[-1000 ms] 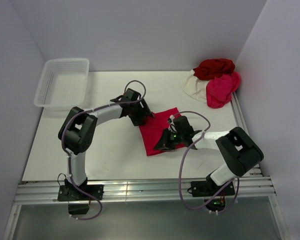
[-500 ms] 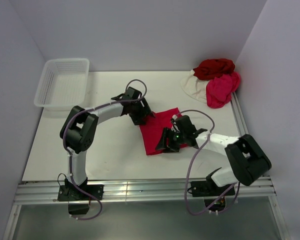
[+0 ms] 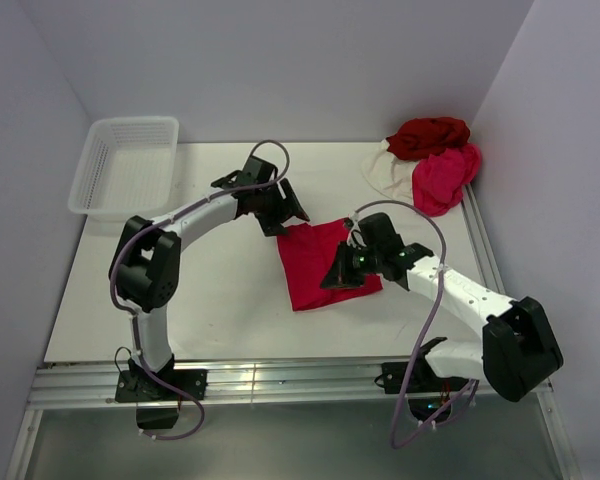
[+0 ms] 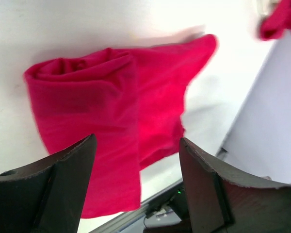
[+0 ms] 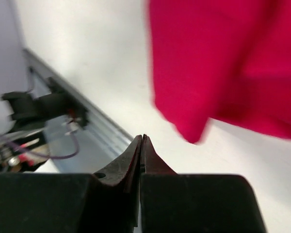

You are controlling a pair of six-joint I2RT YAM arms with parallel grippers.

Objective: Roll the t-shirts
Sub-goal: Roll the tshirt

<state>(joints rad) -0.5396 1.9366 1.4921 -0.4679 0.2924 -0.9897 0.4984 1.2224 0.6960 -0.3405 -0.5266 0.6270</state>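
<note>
Bright crimson cloth t-shirt [image 3: 315, 262] is lying loosely folded mid-tabletop [image 3: 210, 290]. It is looking soft and light, probably bunching if dragged. Left gripper [image 4: 136, 145] is hovering with jaws apart over its far-left edge. Right gripper [image 5: 142, 140] is sitting closed and empty by the near-right hem. Pinching a hem corner is looking best. Open room is lying left and near, while heaped dark red, pink and cream shirts [image 3: 435, 170] are crowding the far-right corner.

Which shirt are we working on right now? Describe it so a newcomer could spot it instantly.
Start at the white table and look at its centre. The bright crimson t-shirt lies there by itself, partly folded and nearly flat. The other shirts, dark red, pink and cream, are bunched in a heap at the far right corner.
</note>
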